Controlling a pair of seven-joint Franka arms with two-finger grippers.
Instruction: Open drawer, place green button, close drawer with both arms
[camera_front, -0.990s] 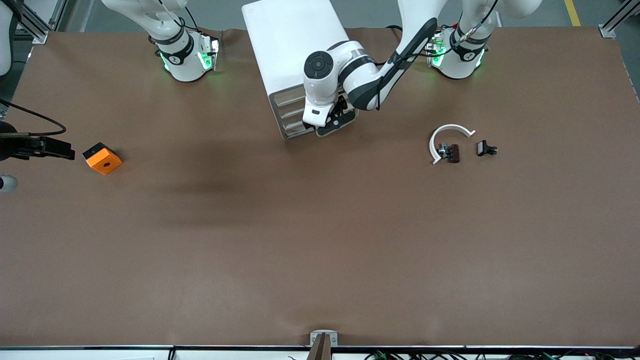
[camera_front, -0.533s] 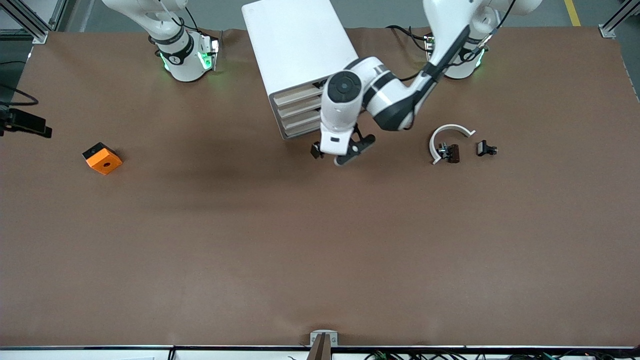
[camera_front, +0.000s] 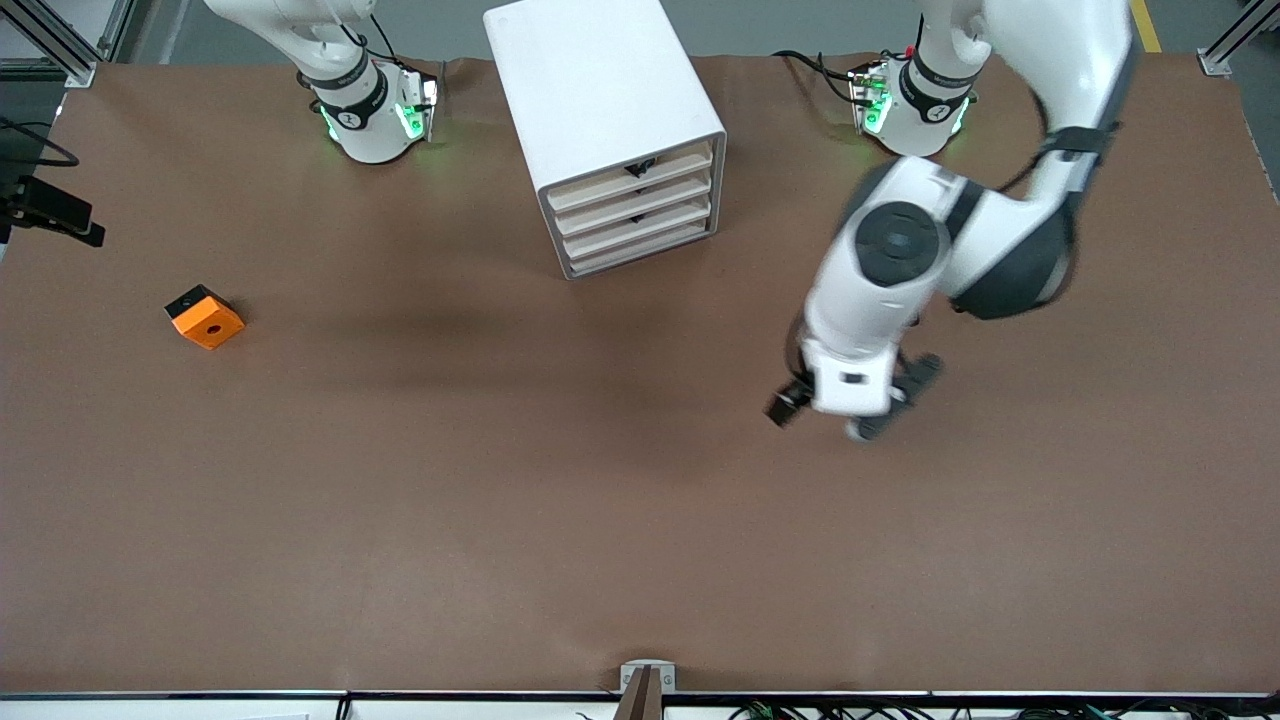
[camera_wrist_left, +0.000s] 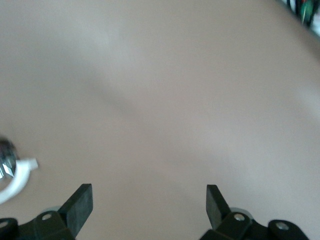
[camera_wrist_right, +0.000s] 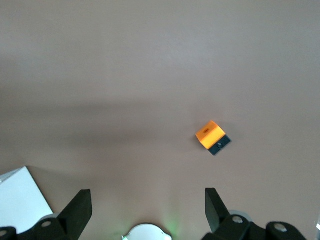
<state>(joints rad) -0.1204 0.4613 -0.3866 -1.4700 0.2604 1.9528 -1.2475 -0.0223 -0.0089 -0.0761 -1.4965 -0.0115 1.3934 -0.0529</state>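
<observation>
While all four drawer fronts sit flush, the white cabinet (camera_front: 600, 95) stands between the two arm bases, its cream fronts stacked one above another and facing the front camera at a slight angle. The drawer (camera_front: 638, 210), a shallow tray with a cream front, is closed; a small black clip shows at the front edge of the top one and another just below it. No button can be made out in any view.

High over bare brown table (camera_front: 500, 500), nearer the front camera than the cabinet and toward the left arm's end, the left gripper (camera_front: 845, 405) hangs with its fingers (camera_wrist_left: 80, 205) spread wide and nothing between them. Its wrist view shows plain table and one end of a white curved strip (camera_wrist_left: 17, 180).

At the right arm's end of the table the right gripper (camera_wrist_right: 147, 207) is raised, jaws wide and empty, and that arm waits. An orange cube (camera_front: 204, 316) lies below it, well apart from the cabinet. Wide open table runs from the cabinet front down to the camera's edge.
</observation>
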